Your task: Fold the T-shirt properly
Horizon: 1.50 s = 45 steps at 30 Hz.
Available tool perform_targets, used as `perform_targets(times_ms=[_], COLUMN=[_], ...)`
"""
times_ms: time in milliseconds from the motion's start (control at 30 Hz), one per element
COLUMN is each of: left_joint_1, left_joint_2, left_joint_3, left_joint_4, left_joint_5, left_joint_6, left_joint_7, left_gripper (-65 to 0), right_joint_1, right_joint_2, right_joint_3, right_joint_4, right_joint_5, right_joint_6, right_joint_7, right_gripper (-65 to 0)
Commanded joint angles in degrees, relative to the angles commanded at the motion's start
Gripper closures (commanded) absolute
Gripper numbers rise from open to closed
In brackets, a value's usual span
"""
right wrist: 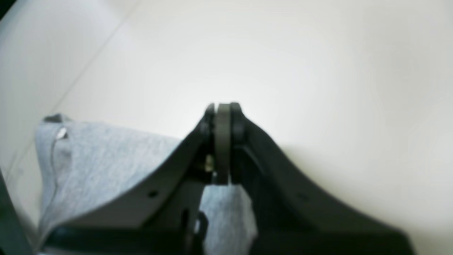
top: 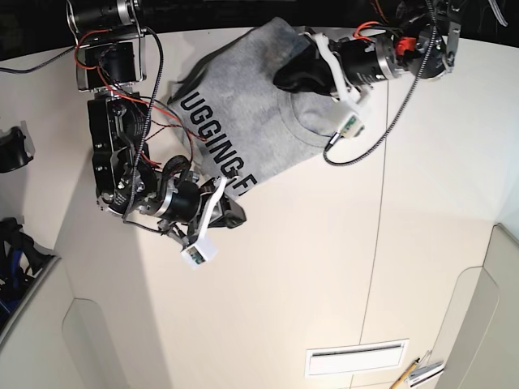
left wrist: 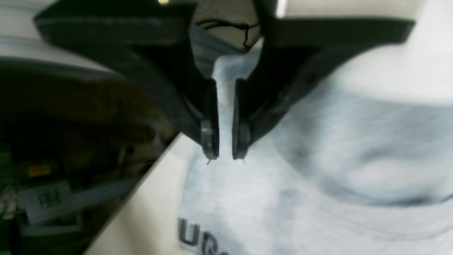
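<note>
Left fingers (left wrist: 210, 138) parted over grey T-shirt (left wrist: 254, 198); black lettering visible.

Right gripper (right wrist: 223, 108): black, fingers tapering to narrow, straight tips. Adjoining it, one white bracket (top: 197, 250). Behind it, right arm (top: 122, 150): black, angular housings, silver screws, red and black wires, dark ribbed hose (top: 154, 89). Across from it, left arm (top: 389, 61): black, red component (top: 405, 44), matching ribbed hose, white bracket; left gripper (left wrist: 225, 156) black, broad-based, narrow-tipped.
</note>
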Motion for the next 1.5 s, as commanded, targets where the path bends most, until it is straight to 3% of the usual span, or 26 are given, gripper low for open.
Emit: perform_targets(times_ms=[133, 367, 533, 667, 800, 867, 1033, 1233, 1400, 1500], left_joint_1=[0.0, -3.1, -8.7, -10.9, -15.3, -17.1, -20.1, -21.3, -20.9, -19.0], left_joint_2=[0.0, -0.1, -0.2, -2.1, -4.3, -4.3, -4.3, -4.3, -4.3, -4.3], left_joint_3=[6.9, 7.9, 2.8, -2.1, -2.5, -2.5, -2.5, -2.5, -5.6, -10.4], left_joint_4=[-1.4, -14.5, -18.1, -18.1, -18.8, -19.9, -23.4, -23.1, -18.3, -15.2], left_joint_5=[9.6, 14.9, 17.5, 18.2, 20.3, 22.0, 22.4, 21.2, 16.3, 12.4], left_joint_6=[0.0, 0.0, 0.8, 0.8, 0.9, 2.1, 2.1, 3.4, 3.3, 1.0], left_joint_7=[-3.3, -6.1, -6.1, -6.3, -7.1, -8.1, -8.7, -8.9, -6.7, -4.0], left_gripper=[-7.3, -7.3, -7.3, -7.3, -7.3, -7.3, -7.3, -7.3, -7.3, -7.3], right_joint_1=[1.9, 1.6, 1.1, -0.7, -3.2, -5.0, -12.2, -18.1, -18.3, -18.3], right_joint_2=[0.0, 1.5, 3.2, 5.3, 7.6, 8.3, 8.4, 8.5, 8.6, 9.0], right_joint_3=[-3.3, -3.9, -3.9, -3.9, -3.9, -3.9, -3.9, -3.7, 0.3, 4.3], right_joint_4=[-7.8, -8.7, -8.6, -8.4, -8.2, -7.6, -2.0, 7.4, 11.1, 13.2], right_joint_5=[0.0, 0.2, 3.7, 5.1, 9.0, 11.1, 15.5, 15.3, 12.8, 12.8], right_joint_6=[0.44, 0.81, 0.81, 0.83, 0.85, 1.44, 1.68, 1.64, 1.6, 1.62], right_joint_7=[1.2, 0.7, -3.2, -3.7, -5.1, -6.2, -7.9, -8.3, -9.7, -10.7], right_gripper=[0.0, 0.0, 0.0, 0.0, 0.0, 0.0, 0.0, 0.0, 0.0, 0.0])
